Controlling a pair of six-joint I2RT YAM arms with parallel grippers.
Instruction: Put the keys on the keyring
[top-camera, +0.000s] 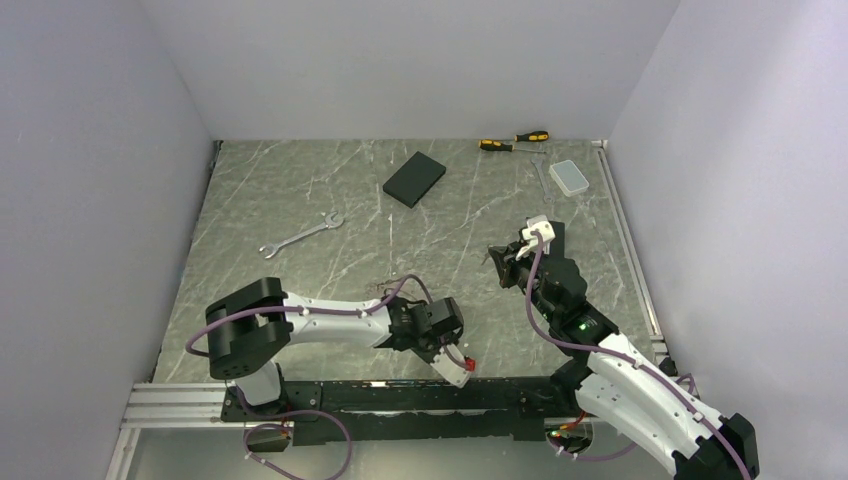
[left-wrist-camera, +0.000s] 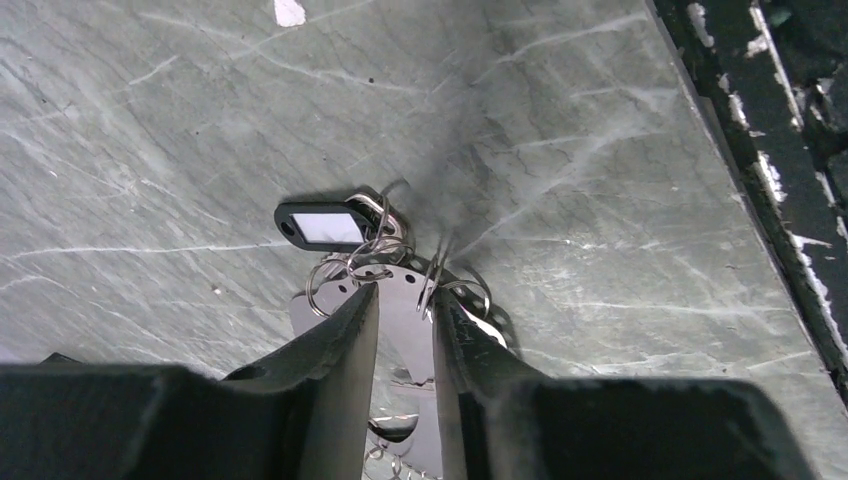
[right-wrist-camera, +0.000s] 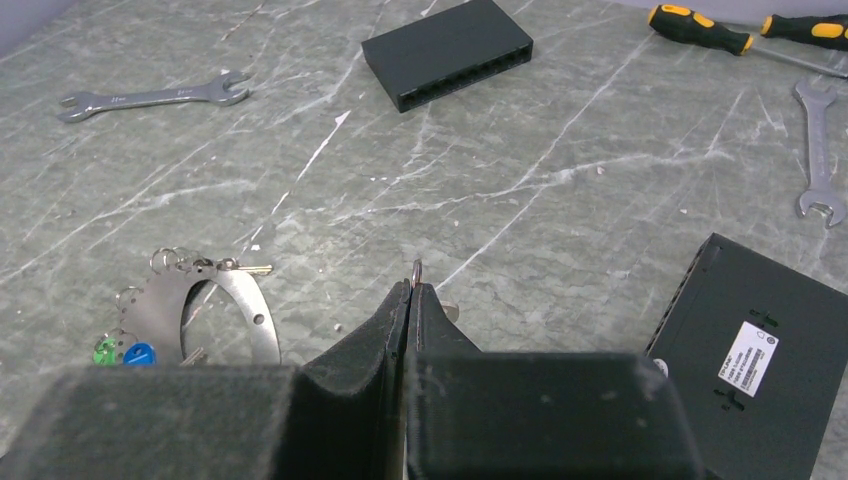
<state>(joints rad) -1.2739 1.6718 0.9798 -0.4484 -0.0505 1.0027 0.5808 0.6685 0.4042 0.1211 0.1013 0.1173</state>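
1. Progress: looks partly done to me. The keyring (right-wrist-camera: 255, 305) already carries a bunch of keys (right-wrist-camera: 140, 353): green and blue heads at one end, a black tag (left-wrist-camera: 322, 226) and several little loops at the other.
2. It lies flat in the near half of the counter (top-camera: 300, 190), about mid-width and not far from the near edge.
3. The left claw (left-wrist-camera: 405, 295) is down over it, jaws a bit apart. The ring's flat band shows in the gap, and I don't think it's actually pinched.
4. The right claw (right-wrist-camera: 410, 290) is squeezed fully closed on a small ring (right-wrist-camera: 417, 268) poking up from the tips. I can't tell if a key hangs off it.
5. That claw sits toward the right edge, well apart from the keyring, so at least this piece probably isn't on yet.
6. Room: there's bare counter between the two claws, a clear path across.
7. The left claw is tight to the near edge, with the rail (left-wrist-camera: 790, 150) just beside it, so not much slack that way.
8. Clutter:
   - a wrench (top-camera: 300, 235) toward the left edge
   - a black box (top-camera: 414, 178) mid-far
   - screwdrivers (top-camera: 515, 140) at the far right corner
   - a second box (right-wrist-camera: 750, 340) near the right claw, the only thing I'd watch
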